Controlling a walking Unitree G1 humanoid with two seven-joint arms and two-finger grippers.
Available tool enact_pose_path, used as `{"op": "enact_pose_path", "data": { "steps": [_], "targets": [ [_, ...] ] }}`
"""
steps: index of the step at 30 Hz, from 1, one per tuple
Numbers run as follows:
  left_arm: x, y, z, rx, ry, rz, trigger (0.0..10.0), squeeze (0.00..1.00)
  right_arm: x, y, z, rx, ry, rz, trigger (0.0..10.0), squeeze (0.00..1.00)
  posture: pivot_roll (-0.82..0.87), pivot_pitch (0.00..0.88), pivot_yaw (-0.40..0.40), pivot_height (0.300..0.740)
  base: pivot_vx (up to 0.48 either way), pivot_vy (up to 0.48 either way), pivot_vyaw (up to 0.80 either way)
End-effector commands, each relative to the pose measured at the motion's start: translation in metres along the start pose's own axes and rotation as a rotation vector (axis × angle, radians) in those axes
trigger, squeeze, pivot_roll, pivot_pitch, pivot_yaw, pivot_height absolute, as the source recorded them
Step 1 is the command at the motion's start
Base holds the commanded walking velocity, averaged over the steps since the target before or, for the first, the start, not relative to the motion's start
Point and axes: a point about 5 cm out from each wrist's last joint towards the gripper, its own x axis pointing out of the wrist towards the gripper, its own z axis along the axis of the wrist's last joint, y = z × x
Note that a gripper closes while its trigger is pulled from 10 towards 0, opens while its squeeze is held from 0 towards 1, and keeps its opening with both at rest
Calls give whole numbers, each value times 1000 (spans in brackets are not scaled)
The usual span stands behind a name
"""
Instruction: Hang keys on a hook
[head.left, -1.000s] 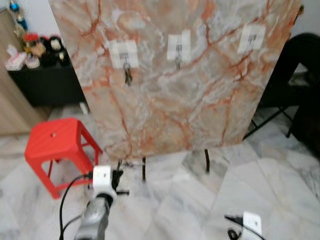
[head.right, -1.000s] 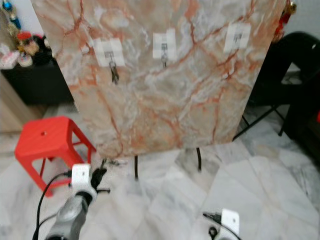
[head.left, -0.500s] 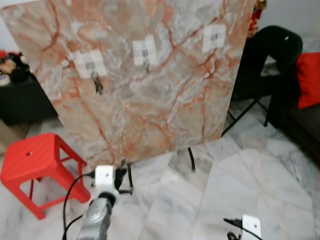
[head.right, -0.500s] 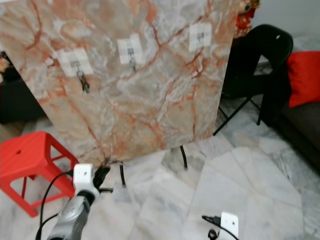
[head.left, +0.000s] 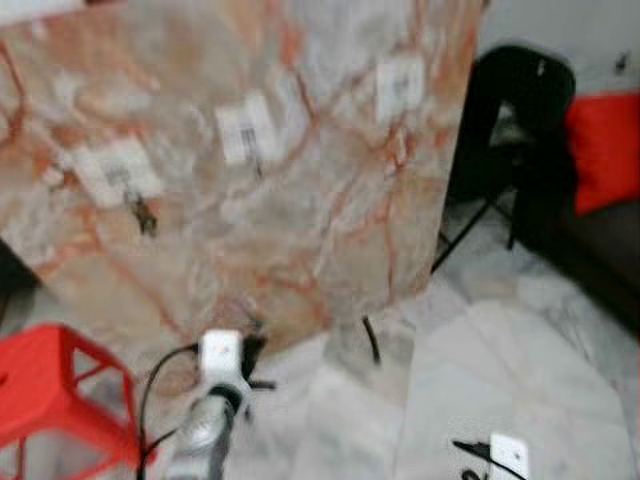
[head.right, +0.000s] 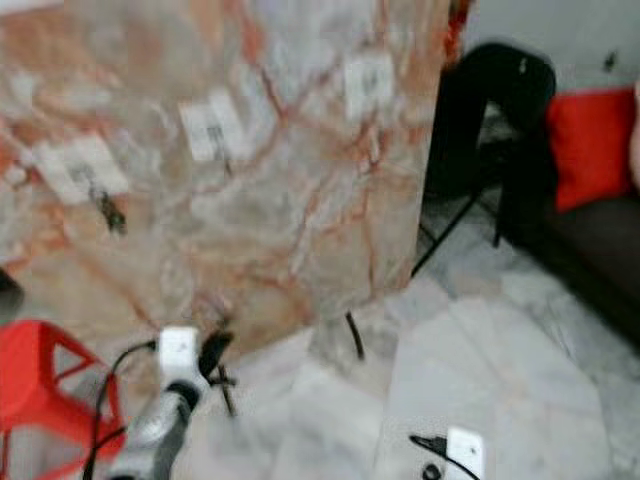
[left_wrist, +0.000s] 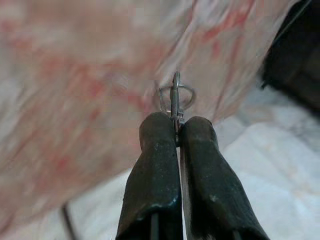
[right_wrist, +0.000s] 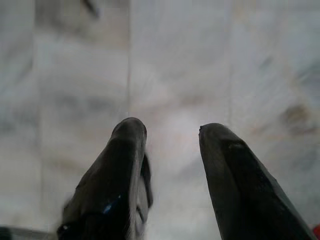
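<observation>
Your left gripper (left_wrist: 176, 131) is pinched tight on the keys (left_wrist: 174, 97); in the left wrist view the metal ring and a thin blade stand just proud of the fingertips, with no gap between the two black fingers. In the head views that same gripper is held low, in front of the bottom edge of the marble-patterned board (head.left: 300, 230), well below the hooks. Your right gripper (right_wrist: 170, 131) hangs idle over the pale floor tiles (right_wrist: 175, 65), fingers spread apart and holding nothing. Judgement on handling: the keys are light, rigid metal, likely slick against the pads, and the ring may pivot if pressure eases, so keep the pinch on the blade and leave the ring free to go over a hook. A red stool (head.left: 50, 385) stands to the left, close to the board's base. On the board are three white adhesive pads with hooks: the left hook (head.left: 125, 180) already carries a dark hanging item, the middle hook (head.left: 248, 132) a smaller one, while the right hook (head.left: 400, 85) appears free, though blur limits certainty. Beyond the board's right edge stand a black folding chair (head.left: 520, 110) and a red cushion (head.left: 605, 140).
</observation>
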Motion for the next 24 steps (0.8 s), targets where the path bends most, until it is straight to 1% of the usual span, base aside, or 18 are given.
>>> {"op": "enact_pose_path", "data": {
  "steps": [1, 19, 23, 24],
  "targets": [
    [-6, 15, -2, 18, 14, 39, 10000, 0, 0, 9, -3, 3, 7, 23, 10000, 0, -22, 15, 47, 740, 356, 0, -769],
    [-4, 13, 2, 20, -2, 24, 10000, 0, 0, 10, -3, -3, 4, 25, 10000, 0, -21, 1, 50, 740, 352, 0, -758],
    [-2, 9, 10, 16, -35, -2, 10000, 0, 0, 10, -3, -5, -8, 27, 10000, 0, -21, 1, 51, 740, 319, 0, 0],
    [-1, 7, 12, 14, -43, -10, 10000, 0, 0, 10, -3, -5, -7, 28, 10000, 0, -21, 1, 51, 740, 0, 0, 0]
  ]
}}
